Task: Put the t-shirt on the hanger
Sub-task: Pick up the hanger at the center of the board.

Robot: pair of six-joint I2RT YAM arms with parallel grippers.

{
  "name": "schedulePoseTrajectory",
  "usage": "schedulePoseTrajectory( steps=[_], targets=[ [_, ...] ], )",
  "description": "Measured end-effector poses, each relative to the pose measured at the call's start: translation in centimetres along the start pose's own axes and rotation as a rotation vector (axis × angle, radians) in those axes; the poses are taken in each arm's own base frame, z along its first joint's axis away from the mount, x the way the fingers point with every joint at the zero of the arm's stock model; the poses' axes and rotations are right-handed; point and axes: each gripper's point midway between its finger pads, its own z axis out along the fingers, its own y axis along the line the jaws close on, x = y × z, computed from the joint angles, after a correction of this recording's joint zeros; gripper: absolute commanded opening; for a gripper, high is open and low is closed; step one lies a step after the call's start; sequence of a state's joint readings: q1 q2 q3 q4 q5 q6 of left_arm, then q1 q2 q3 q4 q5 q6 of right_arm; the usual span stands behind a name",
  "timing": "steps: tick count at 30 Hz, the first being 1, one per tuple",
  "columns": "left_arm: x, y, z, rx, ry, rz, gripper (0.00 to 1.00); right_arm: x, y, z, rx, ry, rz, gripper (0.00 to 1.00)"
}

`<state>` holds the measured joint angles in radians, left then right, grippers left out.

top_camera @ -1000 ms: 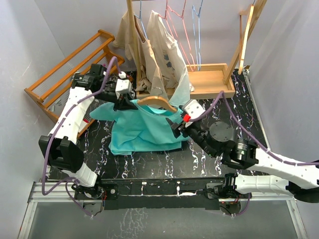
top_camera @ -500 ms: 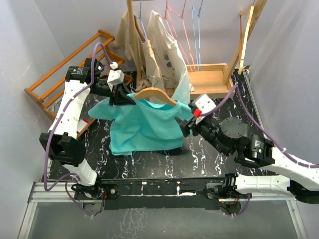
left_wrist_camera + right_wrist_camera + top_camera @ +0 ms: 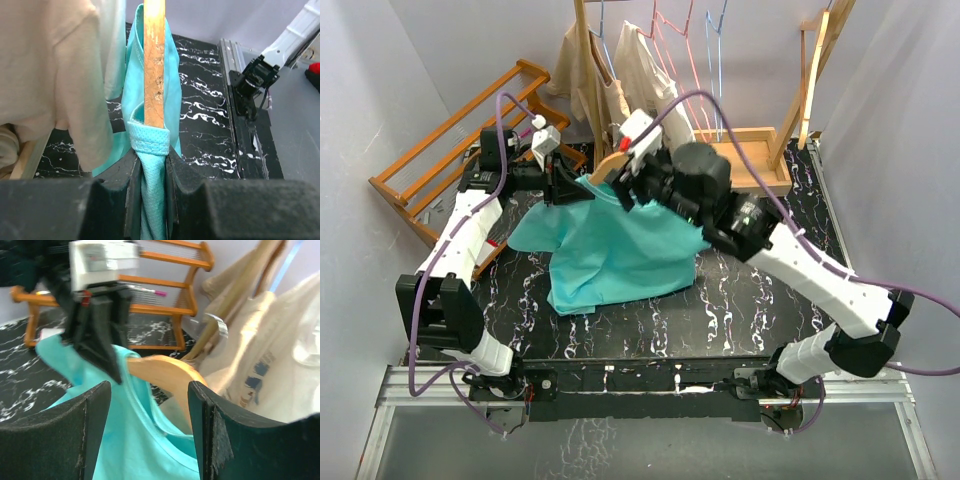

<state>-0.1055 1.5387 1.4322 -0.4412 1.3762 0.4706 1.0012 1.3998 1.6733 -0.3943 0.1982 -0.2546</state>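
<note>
The teal t-shirt (image 3: 620, 250) hangs draped over the table from the wooden hanger (image 3: 608, 166), whose light-brown top peeks out at the neck. My left gripper (image 3: 560, 182) is shut on the shirt's left shoulder; in the left wrist view (image 3: 150, 200) teal cloth (image 3: 149, 145) is pinched between the jaws with the hanger arm (image 3: 154, 65) running up out of it. My right gripper (image 3: 625, 185) is open above the neck. In the right wrist view (image 3: 150, 435) the hanger's curved top (image 3: 165, 372) and the shirt's neckline (image 3: 115, 440) lie beyond its spread fingers.
Beige shirts (image 3: 650, 80) hang on a rail behind, close to the hanger. Pink and blue wire hangers (image 3: 692, 60) hang beside them. A wooden tray (image 3: 745, 160) sits at the back, a slatted wooden rack (image 3: 450, 130) at the left, and a wooden post (image 3: 812, 80) at the right.
My right gripper left the shirt's right side and swung up and left over the shirt to the hanger's top. The shirt's right side stayed about where it was. The left gripper kept its hold.
</note>
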Motion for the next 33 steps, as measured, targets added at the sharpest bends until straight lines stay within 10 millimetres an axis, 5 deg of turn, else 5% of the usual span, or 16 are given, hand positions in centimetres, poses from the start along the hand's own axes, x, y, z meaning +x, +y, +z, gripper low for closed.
schedulePoseTrajectory(
  steps=[4,9,12,17,26,33],
  targets=[
    [-1.0,1.4,-0.8,-0.006,-0.070,-0.043,0.00,-0.3,-5.9,0.6,0.046,-0.028,0.054,0.66],
    [-3.3,1.0,-1.3,0.035,-0.107,-0.001,0.00,-2.2,-14.6,-2.7,0.113,-0.130,0.114,0.66],
    [-4.0,0.4,-1.3,0.060,-0.112,0.014,0.00,-2.0,-16.9,-4.3,0.114,-0.140,0.116,0.66],
    [-3.9,-0.4,-1.4,0.092,-0.112,0.007,0.00,0.2,-14.5,-4.8,-0.028,-0.100,0.121,0.66],
    [-4.1,0.4,-1.1,0.088,-0.117,-0.004,0.00,9.0,-11.3,-4.5,-0.143,0.123,0.141,0.66],
    [-3.5,-0.2,-0.9,0.109,-0.108,-0.002,0.00,10.2,-10.6,-4.8,-0.191,0.156,0.077,0.66]
  ],
)
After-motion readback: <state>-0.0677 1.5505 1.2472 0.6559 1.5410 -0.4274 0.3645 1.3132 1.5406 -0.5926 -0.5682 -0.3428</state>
